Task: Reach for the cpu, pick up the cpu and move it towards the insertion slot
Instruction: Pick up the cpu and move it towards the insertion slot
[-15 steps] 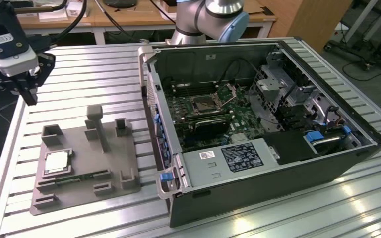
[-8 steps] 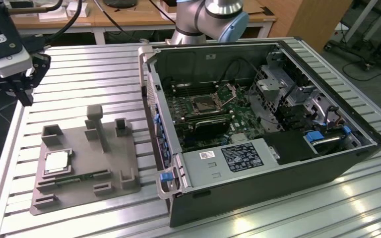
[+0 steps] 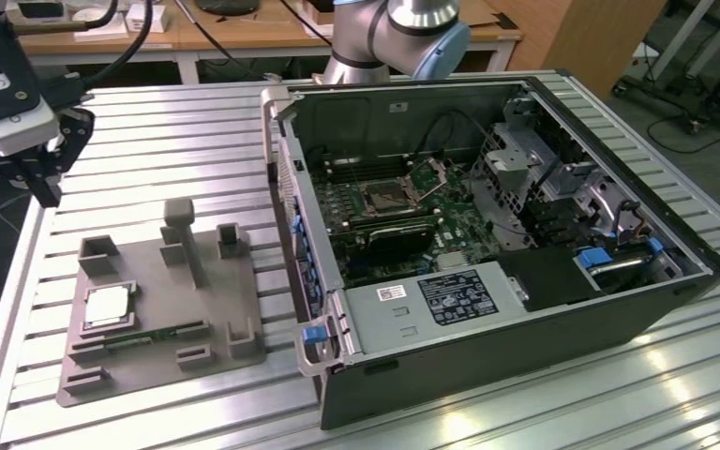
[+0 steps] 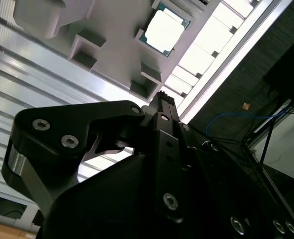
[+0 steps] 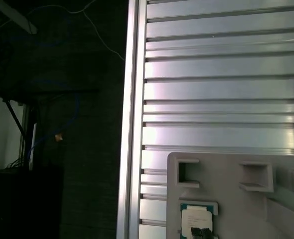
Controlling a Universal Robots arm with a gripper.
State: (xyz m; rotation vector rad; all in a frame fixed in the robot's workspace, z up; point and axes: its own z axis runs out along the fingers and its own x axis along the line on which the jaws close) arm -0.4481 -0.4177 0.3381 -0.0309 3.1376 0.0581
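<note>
On the grey tray (image 3: pixel 147 272), at the exterior view's left, the cpu (image 3: pixel 108 307) is laid flat. The gripper (image 3: pixel 33 187) is hung over the desk (image 3: pixel 185 131) edge beyond the tray's far end, well apart from the cpu. Nothing is held; open or shut cannot be told.

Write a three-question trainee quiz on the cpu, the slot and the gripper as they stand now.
1. Fill in: the insertion slot sits on the green ____ inside the open computer case.
2. True or false: the cpu rests in the grey tray.
3. The gripper is: A over the slot; B touching the cpu; C above the table edge, apart from the cpu.
Key: 1 motherboard; 2 true; 3 C.
</note>
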